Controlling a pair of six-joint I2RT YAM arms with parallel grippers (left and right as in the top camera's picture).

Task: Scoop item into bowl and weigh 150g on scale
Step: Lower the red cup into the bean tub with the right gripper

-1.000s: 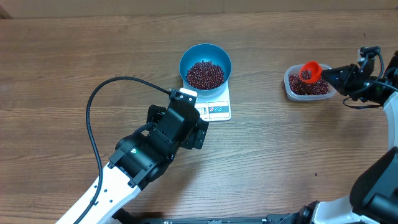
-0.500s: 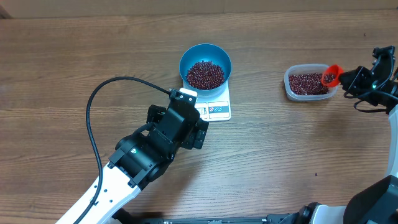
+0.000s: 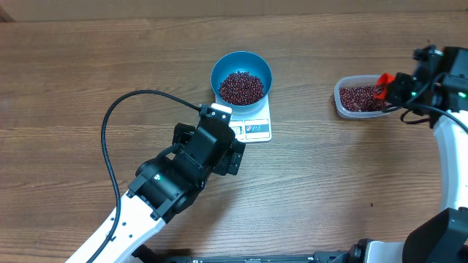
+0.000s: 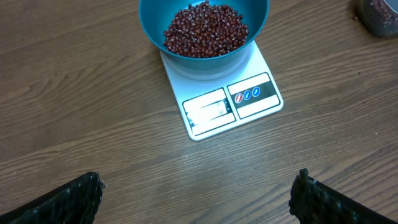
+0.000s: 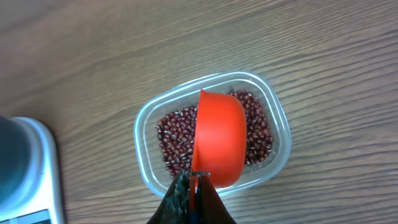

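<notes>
The blue bowl [image 3: 241,76] stands on the white scale [image 3: 254,128] and holds a heap of dark red beans [image 3: 241,87]. In the left wrist view the bowl [image 4: 205,37] and the scale [image 4: 227,106] lie ahead of my left gripper [image 4: 198,186], which is open with nothing between its fingers. My right gripper [image 3: 393,88] is shut on the handle of an orange-red scoop [image 3: 381,81]. The scoop [image 5: 219,137] hangs tipped on its side over the clear tub [image 5: 144,134] of beans [image 5: 174,134], its cup turned away from the right wrist camera.
A black cable [image 3: 108,131] loops over the table left of my left arm. The clear tub [image 3: 341,98] sits at the right, well apart from the scale. The scale's corner [image 5: 31,186] shows at the left of the right wrist view.
My right gripper drew the scoop from the tub's middle toward its right end and tipped it onto its side. The left arm, bowl and scale have not moved.
</notes>
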